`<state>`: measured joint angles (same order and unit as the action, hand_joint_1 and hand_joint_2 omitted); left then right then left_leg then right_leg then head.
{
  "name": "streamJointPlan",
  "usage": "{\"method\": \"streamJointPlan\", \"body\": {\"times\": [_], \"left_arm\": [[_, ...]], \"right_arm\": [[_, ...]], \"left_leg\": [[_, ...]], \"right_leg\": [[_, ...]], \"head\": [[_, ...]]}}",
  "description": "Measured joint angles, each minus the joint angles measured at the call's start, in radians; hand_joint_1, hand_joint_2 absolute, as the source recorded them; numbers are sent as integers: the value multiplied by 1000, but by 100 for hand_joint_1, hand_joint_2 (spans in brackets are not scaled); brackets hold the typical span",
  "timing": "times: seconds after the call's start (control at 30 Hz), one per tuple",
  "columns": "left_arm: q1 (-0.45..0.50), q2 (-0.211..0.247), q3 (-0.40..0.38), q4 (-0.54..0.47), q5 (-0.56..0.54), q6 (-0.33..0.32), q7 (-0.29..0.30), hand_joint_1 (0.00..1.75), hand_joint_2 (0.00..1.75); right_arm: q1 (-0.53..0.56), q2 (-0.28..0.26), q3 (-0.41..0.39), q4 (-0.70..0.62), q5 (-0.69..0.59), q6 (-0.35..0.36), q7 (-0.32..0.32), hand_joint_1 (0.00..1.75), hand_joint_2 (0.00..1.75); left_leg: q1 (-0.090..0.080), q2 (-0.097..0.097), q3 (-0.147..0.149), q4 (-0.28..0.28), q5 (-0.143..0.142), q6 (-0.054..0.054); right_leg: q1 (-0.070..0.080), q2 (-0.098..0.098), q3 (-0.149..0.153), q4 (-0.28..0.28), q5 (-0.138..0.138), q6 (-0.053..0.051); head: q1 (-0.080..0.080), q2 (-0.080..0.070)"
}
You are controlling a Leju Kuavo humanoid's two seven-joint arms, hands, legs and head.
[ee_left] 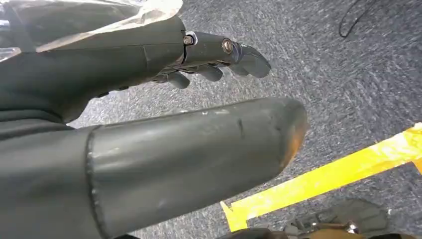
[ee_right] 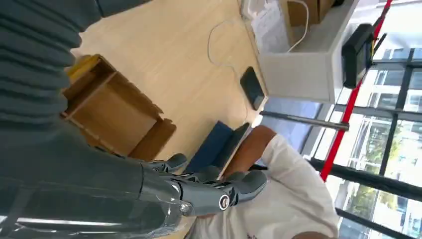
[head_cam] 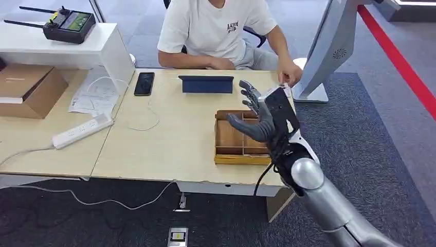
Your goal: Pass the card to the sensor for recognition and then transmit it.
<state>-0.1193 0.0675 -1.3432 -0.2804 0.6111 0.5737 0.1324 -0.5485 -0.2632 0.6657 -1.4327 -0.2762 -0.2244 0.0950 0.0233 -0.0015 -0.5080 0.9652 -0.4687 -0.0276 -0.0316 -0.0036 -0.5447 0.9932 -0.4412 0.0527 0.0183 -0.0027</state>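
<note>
Right robot hand, fingers spread and empty, hovered above the wooden tray; beyond it, a person's hand seemingly held the card, suggesting handover complete.

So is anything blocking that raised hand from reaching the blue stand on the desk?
Nothing visible does. The right hand hangs open above the wooden tray, and the desk between it and the blue stand is bare. A person's hand rests at the far corner, off that path. I cannot make out a card.
</note>
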Motion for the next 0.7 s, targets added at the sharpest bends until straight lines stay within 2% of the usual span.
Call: {"method": "streamJointPlan", "body": {"times": [0.17,0.33,0.43,0.6,0.7], "left_arm": [[-2,0,3,5,8,2,5,0,0],[-2,0,10,5,8,7,12,0,0],[-2,-2,15,5,6,14,18,0,0],[-4,-6,17,5,-15,17,27,0,0],[-5,-10,17,5,-29,17,29,0,0]], "right_arm": [[104,-41,-7,-110,82,50,-3,0,175],[168,-58,-6,-159,190,56,29,0,175],[195,-57,2,-158,376,31,68,0,175],[213,-49,21,-137,843,-21,187,0,175],[227,-37,29,-115,1031,-22,224,0,175]], "left_leg": [[0,1,1,0,0,0],[0,1,1,0,0,0],[0,1,0,0,0,0],[0,1,0,0,0,0],[0,1,0,0,0,0]], "right_leg": [[0,1,0,0,0,0],[0,1,1,0,0,0],[0,1,1,0,0,0],[0,1,1,0,0,0],[0,1,1,0,0,0]], "head": [[-1,0],[0,0],[0,0],[0,0],[-1,0]]}}
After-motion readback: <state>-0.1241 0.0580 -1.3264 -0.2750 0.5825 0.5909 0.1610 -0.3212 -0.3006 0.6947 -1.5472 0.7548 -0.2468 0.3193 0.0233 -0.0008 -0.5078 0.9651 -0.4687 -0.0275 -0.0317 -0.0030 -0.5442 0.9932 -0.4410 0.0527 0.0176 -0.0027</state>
